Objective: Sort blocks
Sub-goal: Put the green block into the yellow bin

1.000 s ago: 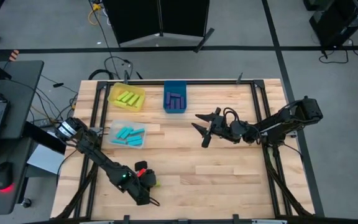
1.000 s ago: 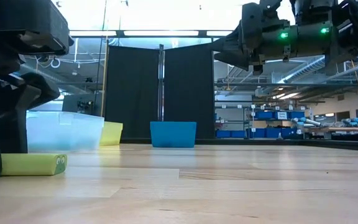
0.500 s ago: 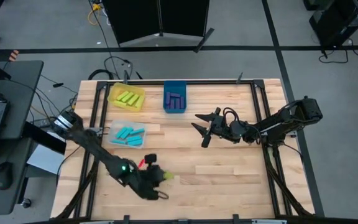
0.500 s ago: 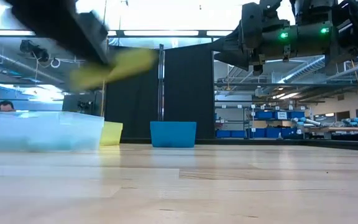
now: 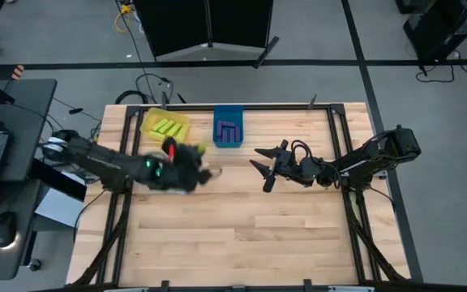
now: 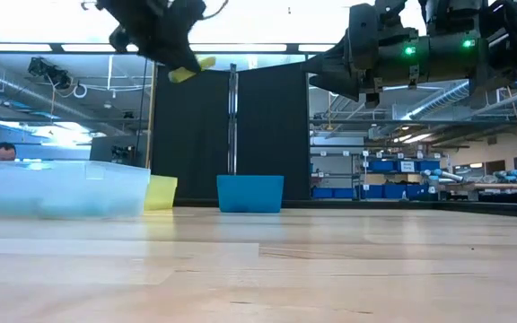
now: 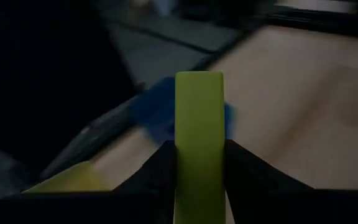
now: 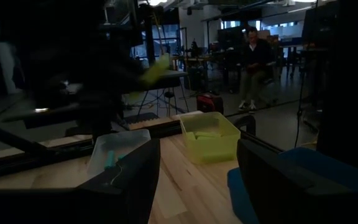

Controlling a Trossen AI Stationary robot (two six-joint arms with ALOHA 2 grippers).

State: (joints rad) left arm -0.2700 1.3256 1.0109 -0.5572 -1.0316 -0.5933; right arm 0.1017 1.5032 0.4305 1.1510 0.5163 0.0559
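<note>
Left gripper (image 5: 203, 173) raised above the counter (image 5: 282, 235), over the clear bin (image 6: 61, 188), jaws clamped on one lime block (image 7: 199, 143). Same block visible high in the low view. More lime blocks (image 5: 167, 127) in yellow bin (image 5: 147, 122); purple blocks (image 5: 229, 131) in blue bin (image 5: 227, 109). Right gripper (image 5: 262, 166) hovering at counter centre, jaws apart, empty.

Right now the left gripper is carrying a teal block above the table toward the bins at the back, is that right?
Not quite: the block is lime yellow-green, not teal. The left wrist view shows it pinched between the left gripper's fingers. The rest stands: it is carried above the table, toward the bins at the back.
</note>
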